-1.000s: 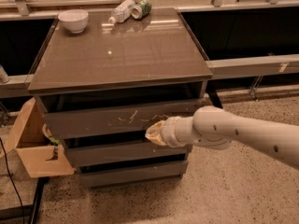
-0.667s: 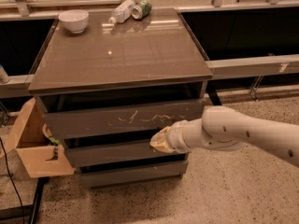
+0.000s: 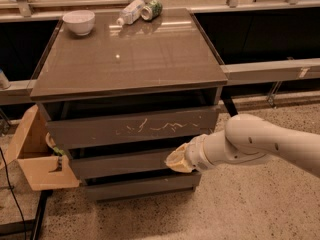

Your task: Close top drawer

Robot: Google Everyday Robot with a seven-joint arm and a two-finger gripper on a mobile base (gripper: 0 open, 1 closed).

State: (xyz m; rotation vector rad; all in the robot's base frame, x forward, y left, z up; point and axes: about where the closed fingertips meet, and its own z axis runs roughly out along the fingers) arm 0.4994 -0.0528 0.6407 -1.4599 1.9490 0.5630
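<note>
- Grey-brown, glossy surface (image 3: 130, 54) tops a low chest of three drawers standing on a speckled floor (image 3: 240, 204).
- At the back of that surface sits a white bowl (image 3: 79, 21) near the left corner. A clear bottle (image 3: 129, 11) and a green can (image 3: 151, 9) lie on their sides further right, close together.
- The top drawer (image 3: 135, 126) is just under the surface, its flat front marked with pale scratches across the middle. A dark gap shows above it.
- The middle drawer (image 3: 120, 164) and bottom drawer (image 3: 140, 186) below have plain fronts.
- The white arm (image 3: 260, 144) reaches in from the right. Its yellowish gripper (image 3: 175, 160) is low in front of the middle drawer, just under the right part of the top drawer's lower edge.
- Whether the jaws are clenched or released, I cannot tell.
- An open cardboard box (image 3: 35, 154) rests against the chest's left side.
</note>
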